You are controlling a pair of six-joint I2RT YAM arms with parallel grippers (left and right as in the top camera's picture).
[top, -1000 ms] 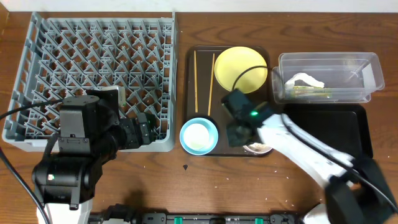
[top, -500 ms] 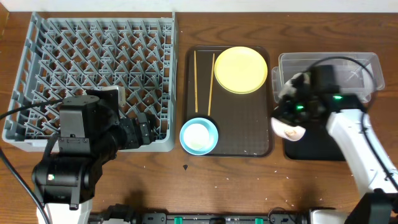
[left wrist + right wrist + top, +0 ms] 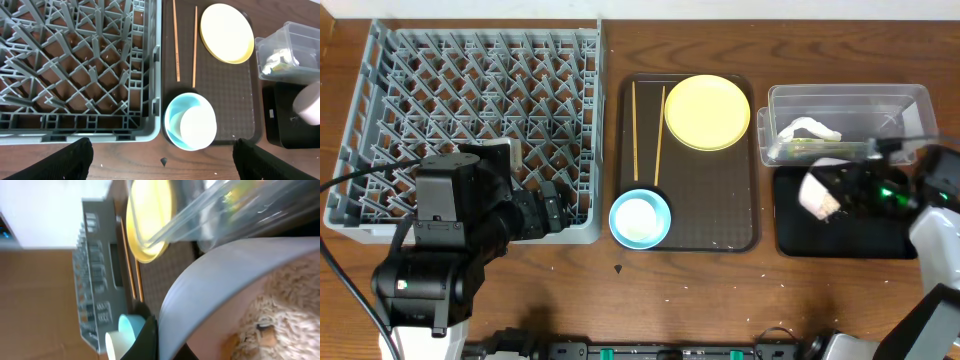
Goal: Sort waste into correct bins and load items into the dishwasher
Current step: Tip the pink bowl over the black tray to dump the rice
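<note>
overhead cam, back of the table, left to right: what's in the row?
grey dish rack → two wooden chopsticks → yellow plate → clear plastic tub

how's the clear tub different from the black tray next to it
The clear tub is see-through with tall walls; the black tray is opaque and shallow. The tub holds a crumpled white paper and a wrapper; over the tray the right hand holds a tilted white bowl. The tub lies farther from the robot, the tray nearer. Both are rectangular, alike in footprint, right of the brown serving tray.
</note>
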